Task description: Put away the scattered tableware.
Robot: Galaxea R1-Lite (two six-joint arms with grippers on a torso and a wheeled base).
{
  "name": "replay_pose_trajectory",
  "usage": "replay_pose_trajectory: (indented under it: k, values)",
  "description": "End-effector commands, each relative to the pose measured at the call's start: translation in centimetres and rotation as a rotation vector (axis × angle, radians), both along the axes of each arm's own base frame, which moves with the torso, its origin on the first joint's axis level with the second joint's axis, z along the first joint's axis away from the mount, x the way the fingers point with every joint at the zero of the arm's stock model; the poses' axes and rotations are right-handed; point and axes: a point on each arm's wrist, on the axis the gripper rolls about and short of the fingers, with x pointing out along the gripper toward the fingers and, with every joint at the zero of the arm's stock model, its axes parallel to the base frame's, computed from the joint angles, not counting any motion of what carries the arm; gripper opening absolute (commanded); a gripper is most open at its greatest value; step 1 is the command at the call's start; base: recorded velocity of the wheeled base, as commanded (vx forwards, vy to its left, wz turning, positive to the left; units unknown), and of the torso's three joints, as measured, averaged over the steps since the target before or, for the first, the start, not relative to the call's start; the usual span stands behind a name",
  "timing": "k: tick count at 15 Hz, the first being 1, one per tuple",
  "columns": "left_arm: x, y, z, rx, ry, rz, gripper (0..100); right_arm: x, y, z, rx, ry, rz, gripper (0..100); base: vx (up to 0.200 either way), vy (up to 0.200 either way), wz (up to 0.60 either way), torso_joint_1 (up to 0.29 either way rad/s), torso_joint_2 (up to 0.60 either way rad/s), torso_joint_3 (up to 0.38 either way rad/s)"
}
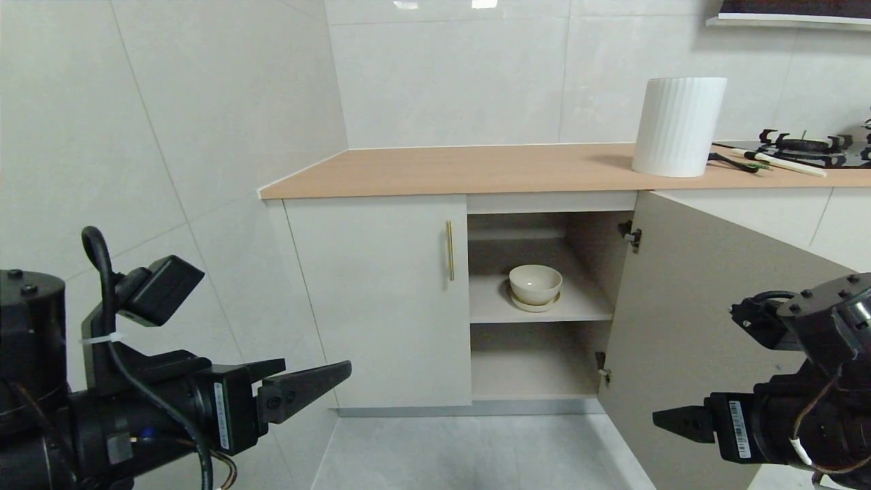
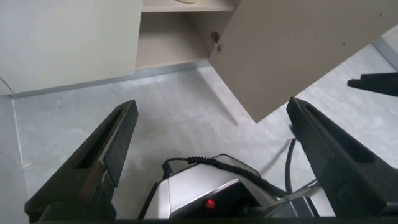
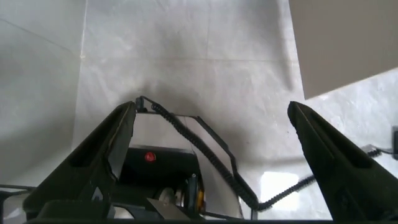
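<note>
— Starting with the head view, where is the tableware placed against the claws?

— A cream bowl is seen standing on a small plate on the middle shelf of the open cabinet, under the wooden tabletop. The left claw is held low at the left, before the closed cabinet door, well apart from the bowl and lower than it. The right claw is held low at the right, in front of the swung-out door, and is equally far from the bowl. A few long utensils are laid on the tabletop just beside the stove, near a white ribbed container, high above both claws.

— And in the left wrist view?

— The left claw's fingers are spread wide, with nothing held between them. Grey floor tile is seen beneath them, with the cabinet's bottom shelf and the lower corner of the swung-out door beyond.

— What is shown by the right wrist view?

— The right claw is likewise spread wide and nothing is gripped. Floor tile and one corner of the swung-out door are seen past its fingers.
</note>
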Motion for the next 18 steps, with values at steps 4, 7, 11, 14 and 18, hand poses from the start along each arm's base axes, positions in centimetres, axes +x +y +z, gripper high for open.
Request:
replay_pose_trajectory:
  k: [4,7,11,14,18]
  values:
    - [0.1,-0.1,-0.1,0.003,0.003,0.0,100,-1.0,-0.7,0.2,-0.073,0.06,0.037,100,0.0,-0.2,0.0,0.004,0.0,0.001]
    - [0.1,-0.1,-0.1,0.003,0.005,-0.002,100,-1.2,-0.8,-0.1,-0.105,0.107,0.041,100,0.0,-0.2,0.0,0.002,-0.01,0.004]
    - [0.1,-0.1,-0.1,0.002,0.005,-0.001,100,-1.1,-1.1,-0.9,-0.177,0.187,0.047,100,0.0,-0.2,0.0,0.005,0.01,0.001]
    - [0.1,-0.1,-0.1,0.002,0.006,-0.002,100,-0.4,-2.0,-1.2,-0.227,0.225,-0.025,100,0.0,0.0,0.0,0.0,0.0,0.0]
    - [0.2,-0.1,-0.2,0.005,0.011,-0.001,100,2.4,-5.5,-2.1,-0.38,0.258,-0.271,100,0.0,0.0,0.0,0.0,0.0,0.0]
